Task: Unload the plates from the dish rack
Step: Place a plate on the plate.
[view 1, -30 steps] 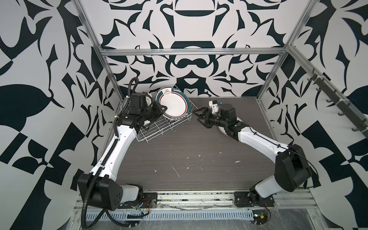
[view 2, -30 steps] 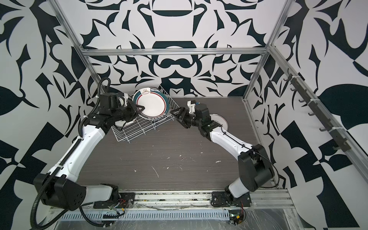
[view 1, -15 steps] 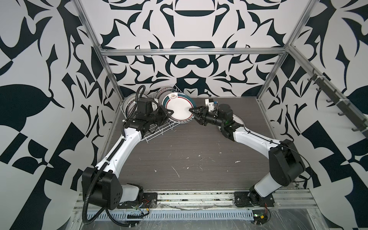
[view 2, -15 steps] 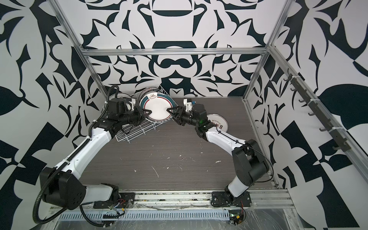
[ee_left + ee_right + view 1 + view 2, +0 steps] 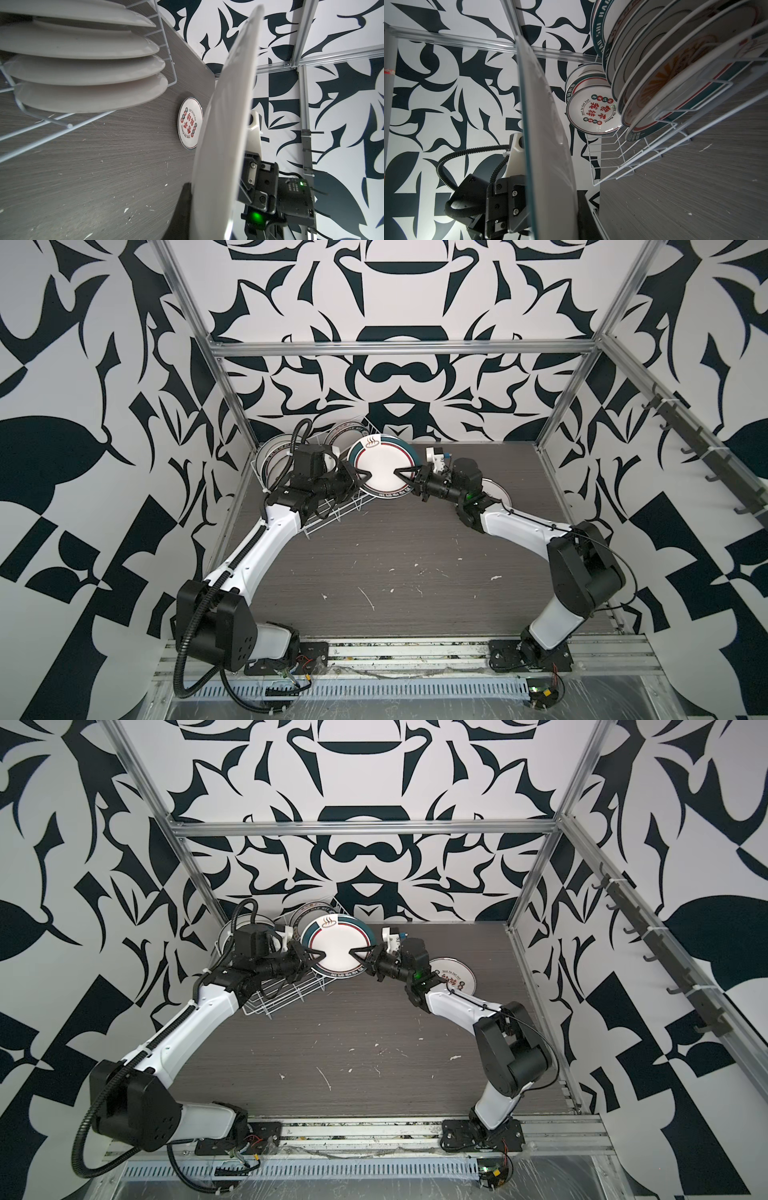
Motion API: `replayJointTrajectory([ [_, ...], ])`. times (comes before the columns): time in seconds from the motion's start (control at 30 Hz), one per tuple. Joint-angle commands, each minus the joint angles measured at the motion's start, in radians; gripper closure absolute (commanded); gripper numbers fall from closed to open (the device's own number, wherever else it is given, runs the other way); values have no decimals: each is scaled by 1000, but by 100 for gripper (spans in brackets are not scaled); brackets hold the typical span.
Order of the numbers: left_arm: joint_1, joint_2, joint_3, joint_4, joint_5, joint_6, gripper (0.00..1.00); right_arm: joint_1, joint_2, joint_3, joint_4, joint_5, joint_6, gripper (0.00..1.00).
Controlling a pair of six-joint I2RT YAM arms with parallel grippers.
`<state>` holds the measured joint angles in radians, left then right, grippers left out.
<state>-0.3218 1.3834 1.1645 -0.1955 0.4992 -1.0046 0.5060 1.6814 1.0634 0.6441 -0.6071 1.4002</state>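
Black-and-white patterned walls stand at 9, 12 and 3 o'clock. The grey wood-grain tabletop has white flecks; a hook rail hangs at 3 o'clock.

The dish rack is thin wire under a smooth white coating, faintly shiny. The plates standing in it are glazed ceramic, glossy enough to catch the light. In the left wrist view their undersides look plain and satiny. The held plate just beside the rack has the same slick glaze. Under the rack, the table is a matt grey wood-grain board, scuffed and flecked with white. Behind the rack, the frame bars look like brushed aluminium. The arms wear glossy white plastic shells with matt black joints.
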Motion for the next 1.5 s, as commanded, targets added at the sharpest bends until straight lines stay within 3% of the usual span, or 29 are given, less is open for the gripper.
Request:
replayJointTrajectory([
  [0.0, -19, 19, 30, -47, 53, 68, 94, 15, -17, 9, 104, -7, -29, 100],
  [0.07, -18, 21, 25, -67, 51, 85, 91, 15, -20, 5, 97, 3, -35, 100],
  [0.27, -19, 9, 51, -183, -7, 157, 64, 12, -64, 12, -51, 39, -129, 100],
  [0.53, -7, 12, 134, -335, -108, 268, 51, -69, -204, 0, -323, 106, -271, 100],
  [0.57, -3, 15, 143, -349, -113, 280, 28, -88, -220, -7, -356, 113, -278, 100],
  [0.67, 27, 24, 192, -472, -207, 321, 11, -153, -290, -23, -503, 150, -346, 100],
  [0.97, 141, 18, 284, -743, -524, 418, 4, -428, -474, -99, -904, 172, -530, 100],
  [1.13, 175, 50, 349, -886, -753, 412, 1, -570, -486, -106, -1006, 60, -611, 100],
  [1.3, 261, 45, 332, -894, -773, 377, 1, -656, -460, -108, -1046, -25, -668, 100],
  [1.47, 396, 77, 272, -845, -700, 377, 1, -694, -435, -122, -995, -106, -677, 100],
])
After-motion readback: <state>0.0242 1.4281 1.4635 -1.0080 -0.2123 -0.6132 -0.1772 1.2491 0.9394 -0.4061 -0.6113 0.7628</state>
